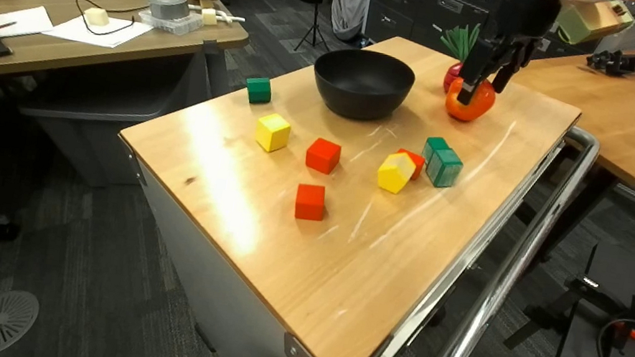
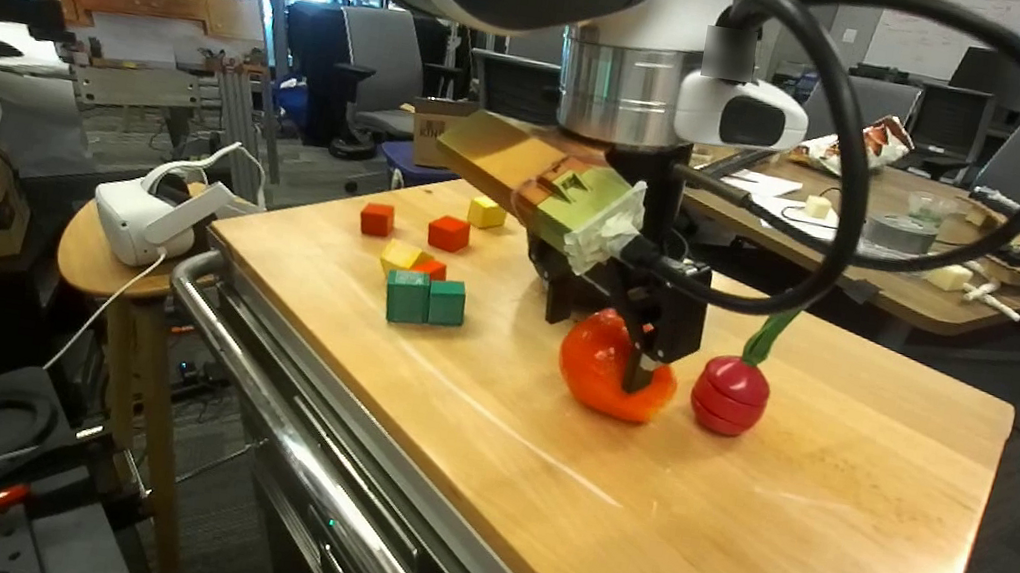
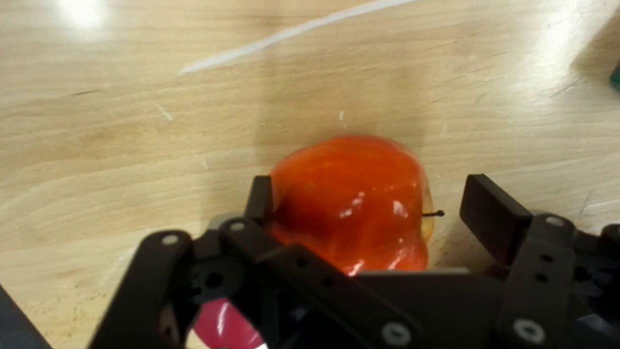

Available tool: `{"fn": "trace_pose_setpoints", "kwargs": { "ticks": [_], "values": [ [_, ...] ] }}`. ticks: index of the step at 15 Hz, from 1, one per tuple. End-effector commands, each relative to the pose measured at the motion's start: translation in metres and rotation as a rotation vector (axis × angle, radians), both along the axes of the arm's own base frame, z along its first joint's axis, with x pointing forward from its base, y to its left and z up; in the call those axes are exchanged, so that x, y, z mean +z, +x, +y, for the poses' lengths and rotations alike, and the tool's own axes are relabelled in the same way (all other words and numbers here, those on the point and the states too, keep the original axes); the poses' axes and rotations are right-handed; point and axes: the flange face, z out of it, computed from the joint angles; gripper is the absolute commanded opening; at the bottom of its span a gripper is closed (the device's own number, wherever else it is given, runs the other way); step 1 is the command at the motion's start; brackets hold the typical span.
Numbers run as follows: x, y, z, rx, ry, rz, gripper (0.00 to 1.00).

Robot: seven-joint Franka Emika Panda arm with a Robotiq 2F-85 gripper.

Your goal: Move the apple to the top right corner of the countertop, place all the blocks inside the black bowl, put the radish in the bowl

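Lt. wood countertop (image 1: 352,284) w/ pale streaks (image 3: 290,32); apple (image 3: 348,194) on its side within spread gripper (image 3: 372,203), radish (image 2: 729,400) just beside gripper, blk bowl (image 1: 362,87) near. Blocks (image 1: 323,156) x8 (3 red, 3 grn, 2 yel) scattered apart from gripper, 2 grn closest to it.

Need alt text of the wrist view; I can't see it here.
Open gripper straddling an orange-red apple on the wooden countertop, with a visible gap between the apple's stem and the finger at picture right. The radish peeks out at lower left, mostly hidden behind the gripper.
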Motion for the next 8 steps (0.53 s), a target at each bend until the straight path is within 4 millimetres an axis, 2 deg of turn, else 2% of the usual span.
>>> {"fn": "trace_pose_setpoints", "kwargs": {
  "ticks": [1, 3, 8],
  "values": [
    [-0.0069, 0.0090, 0.0027, 0.022, -0.011, 0.001, 0.66],
    [-0.0064, 0.0109, 0.0036, 0.024, -0.010, 0.000, 0.51],
    [-0.0032, 0.0102, 0.0023, 0.021, 0.002, -0.002, 0.48]
  ]
}}
